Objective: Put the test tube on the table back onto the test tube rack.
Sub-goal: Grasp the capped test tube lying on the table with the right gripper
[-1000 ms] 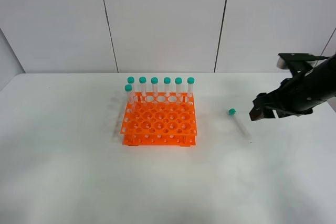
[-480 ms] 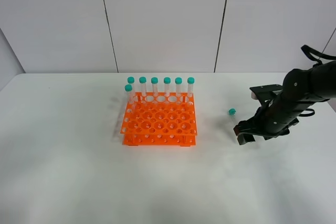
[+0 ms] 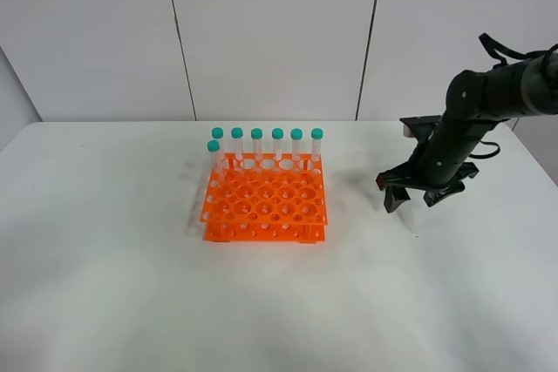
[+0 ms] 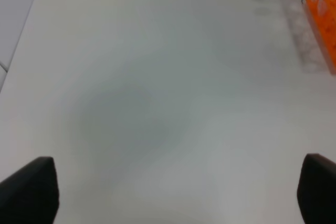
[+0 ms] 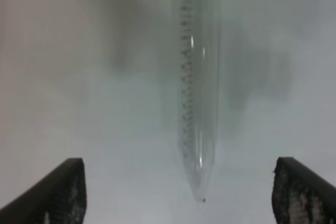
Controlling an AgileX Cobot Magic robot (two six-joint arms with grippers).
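Note:
The test tube (image 5: 198,77) lies flat on the white table (image 3: 131,285), clear with a teal cap. In the right wrist view it lies between the two fingertips (image 5: 68,192) of my right gripper (image 5: 189,195), which is open and apart from it on both sides. In the exterior high view my right gripper (image 3: 411,199) hangs low over the tube and hides most of it. The orange test tube rack (image 3: 264,202) stands left of it with several capped tubes (image 3: 277,144) upright along its back. My left gripper (image 4: 173,192) is open and empty over bare table.
The rack's edge (image 4: 325,19) shows in the left wrist view. The pale grey panelled wall (image 3: 270,32) rises behind the table. The table's right edge lies just beyond the right arm (image 3: 488,98).
My right gripper has moved left and down from beside the tube to right over it, and now covers its cap in the exterior high view. The tube and rack have not moved.

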